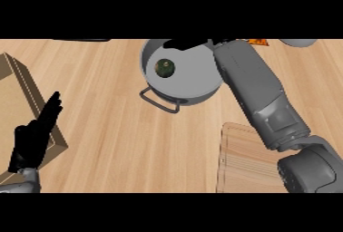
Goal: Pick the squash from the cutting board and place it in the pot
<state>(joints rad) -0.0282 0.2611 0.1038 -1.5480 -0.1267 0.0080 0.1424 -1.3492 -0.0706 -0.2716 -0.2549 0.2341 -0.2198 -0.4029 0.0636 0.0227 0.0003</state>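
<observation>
The squash (164, 68) lies inside the pot (201, 93), on the pot's floor toward its left side, a small dark green thing seen nearly end-on, slightly taller than wide. Its long axis appears to run roughly up and down the view, though it looks so rounded from above that which end leads cannot be told. It is no longer on the cutting board (244, 158), which sits bare at the lower right, well apart from the pot.

The right hand (181, 44) hovers at the pot's far rim, just up and to the right of the squash; the squash lies down and to the left of it. Only a dark sliver of that hand shows past the grey forearm, so whether its fingers are spread or curled cannot be told. It holds nothing that can be seen.

The right hand is by far the nearer of the 2. The left hand (33, 136) rests at the view's left edge over a wooden box (20, 86), fingers straight and pressed together, pointing up.

Judged from this, the placing looks done; what remains is drawing the right arm back clear of the pot, whose handle (159, 102) juts toward the lower left on the counter (120, 145).
</observation>
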